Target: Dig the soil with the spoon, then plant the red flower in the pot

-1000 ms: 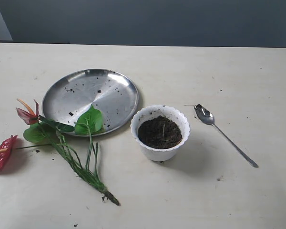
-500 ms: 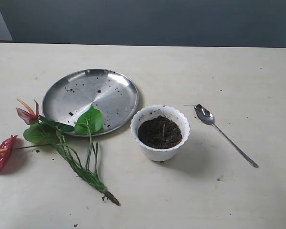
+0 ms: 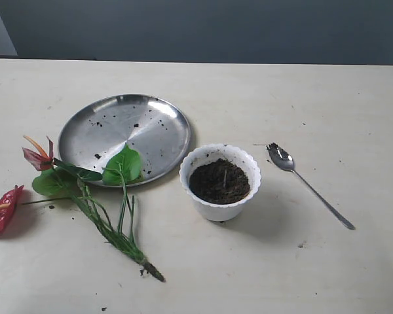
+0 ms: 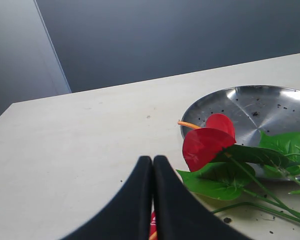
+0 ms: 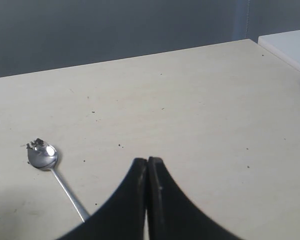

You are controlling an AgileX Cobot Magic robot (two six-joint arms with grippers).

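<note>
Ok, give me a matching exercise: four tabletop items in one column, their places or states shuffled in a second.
1. slim silver metal spoon
2. small white scalloped pot
3. red artificial flower
4. round steel plate

A. holds dark soil
B. lying flat, leaves overlapping the plate's rim
C. right of the pot, crumbs on its bowl
D. speckled with soil crumbs

Pairs: 1-C, 2-A, 3-B, 4-D

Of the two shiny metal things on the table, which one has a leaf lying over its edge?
The round steel plate, left of the pot: a green leaf of the flower overlaps its near rim. The spoon, right of the pot, lies clear of the plant.
</note>
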